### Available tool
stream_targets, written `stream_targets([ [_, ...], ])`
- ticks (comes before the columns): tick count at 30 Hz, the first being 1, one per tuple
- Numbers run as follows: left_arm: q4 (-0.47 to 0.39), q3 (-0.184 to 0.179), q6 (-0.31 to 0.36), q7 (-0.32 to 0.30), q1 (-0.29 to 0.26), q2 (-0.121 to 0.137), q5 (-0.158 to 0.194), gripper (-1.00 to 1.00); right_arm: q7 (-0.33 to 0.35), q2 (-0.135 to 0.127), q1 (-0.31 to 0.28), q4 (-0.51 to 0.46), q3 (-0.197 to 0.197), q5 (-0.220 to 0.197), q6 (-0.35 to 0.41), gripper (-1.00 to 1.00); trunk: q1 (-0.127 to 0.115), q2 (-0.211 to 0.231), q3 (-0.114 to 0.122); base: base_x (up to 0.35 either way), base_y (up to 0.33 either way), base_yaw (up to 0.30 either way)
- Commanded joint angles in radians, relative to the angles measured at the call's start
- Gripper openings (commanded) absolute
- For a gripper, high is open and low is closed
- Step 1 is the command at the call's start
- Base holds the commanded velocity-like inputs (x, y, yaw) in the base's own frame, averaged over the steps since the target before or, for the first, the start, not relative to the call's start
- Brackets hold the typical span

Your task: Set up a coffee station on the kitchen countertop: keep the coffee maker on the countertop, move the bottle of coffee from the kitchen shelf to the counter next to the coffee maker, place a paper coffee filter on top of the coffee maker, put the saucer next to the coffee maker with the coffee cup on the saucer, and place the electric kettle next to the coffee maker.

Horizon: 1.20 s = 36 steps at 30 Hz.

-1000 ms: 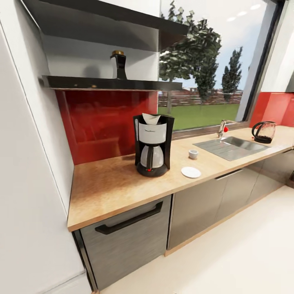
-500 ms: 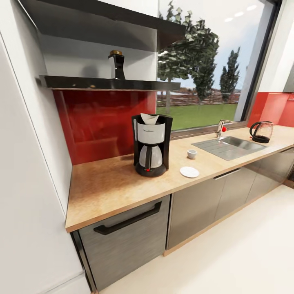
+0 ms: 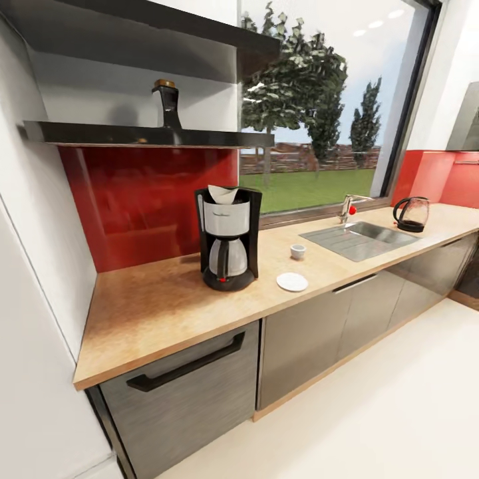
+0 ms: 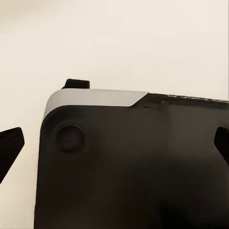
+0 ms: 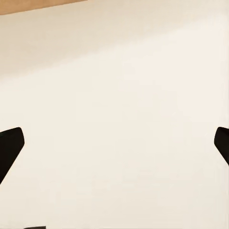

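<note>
Coffee maker [image 3: 227, 238] first: in your head view it stands on the counter [image 3: 159, 306] near the middle, with the white paper filter [image 3: 222, 193] already sitting in its top. At about 3 o'clock from it the small white cup [image 3: 297, 251] rests on the bare counter, and the saucer [image 3: 292, 282] lies at roughly 4 o'clock, just apart from the cup. The dark bottle [image 3: 167, 104] is up on the shelf [image 3: 146, 135], at about 11 o'clock from the machine. The glass kettle [image 3: 412, 214] is well away at the far end, beyond the sink [image 3: 358, 239].

Your left wrist view looks down on a dark part of the robot's own body over the pale floor. The left gripper [image 4: 114, 145] has its two fingertips at opposite edges of the picture, spread wide, nothing between them.

Your right wrist view shows pale floor, and the right gripper [image 5: 114, 145] is likewise spread wide and empty.

You look to be on the approach, with bottle, cup and kettle unplaced. Your next move calls for closing on the counter until the cup or the shelf comes within reach.
</note>
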Motion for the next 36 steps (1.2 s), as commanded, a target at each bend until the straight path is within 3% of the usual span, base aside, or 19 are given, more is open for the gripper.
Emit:
stream_targets([
  [1, 0.0, 0.006, -0.002, 0.0, 0.0, -0.001, 0.001, 1.0, -0.004, 0.0, -0.001, 0.001, 0.0, 0.01, -0.001, 1.0, 0.0, -0.001, -0.001, 0.133, -0.296, 0.087],
  [16, 0.0, 0.004, -0.003, 0.0, 0.0, -0.002, 0.001, 1.0, -0.004, 0.001, -0.001, 0.002, 0.0, 0.01, -0.001, 1.0, 0.0, -0.001, -0.001, 0.043, -0.111, 0.226],
  [24, 0.0, 0.003, -0.002, 0.0, 0.0, -0.002, 0.001, 1.0, -0.004, 0.001, -0.001, 0.002, 0.0, 0.011, -0.001, 1.0, 0.0, -0.001, -0.001, 0.001, -0.288, 0.071],
  [36, 0.0, 0.003, -0.002, 0.0, 0.0, -0.002, 0.001, 1.0, -0.004, 0.002, -0.001, 0.002, 0.0, 0.012, -0.001, 1.0, 0.0, -0.001, -0.001, 0.0, -0.258, 0.247],
])
